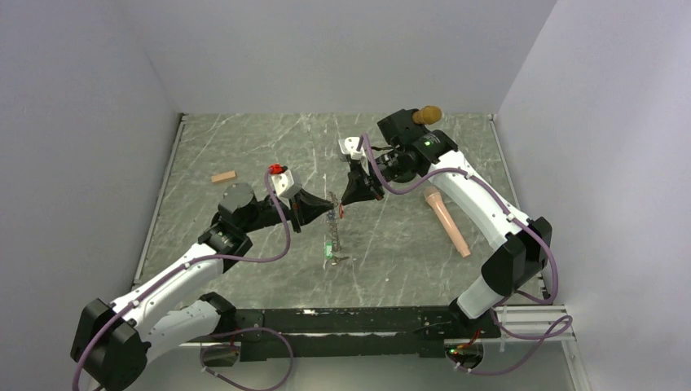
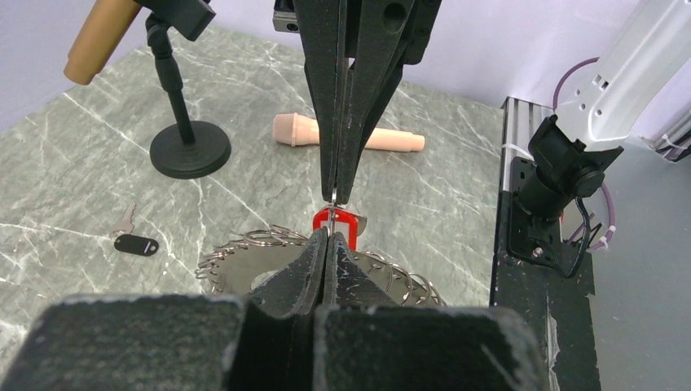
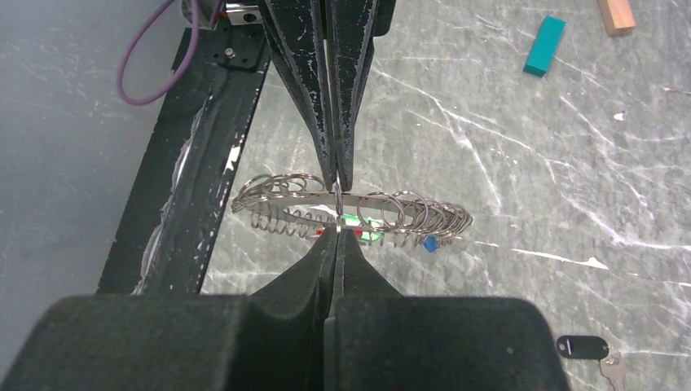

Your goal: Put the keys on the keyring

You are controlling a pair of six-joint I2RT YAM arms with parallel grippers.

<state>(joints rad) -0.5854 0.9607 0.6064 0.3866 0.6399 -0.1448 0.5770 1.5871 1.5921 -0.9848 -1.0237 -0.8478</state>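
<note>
Jaws of left gripper point(image 2: 326, 238) are pressed together, pinching the keyring point(image 3: 407, 213), a wide loop of thin grey metal chain hanging just below the tips. A green-tagged key point(image 3: 363, 223) and a blue-tagged key point(image 3: 429, 243) sit just under it. The right gripper point(image 3: 336, 238) is tip to tip with the left, its jaws clamped on the tiny metal red-tagged key point(image 2: 346, 226).

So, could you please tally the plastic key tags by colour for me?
Red oblong plastic key tag: 1
Green oblong plastic key tag: 1
Blue oblong plastic key tag: 1
Black oblong plastic key tag: 1
Total: 4
</note>
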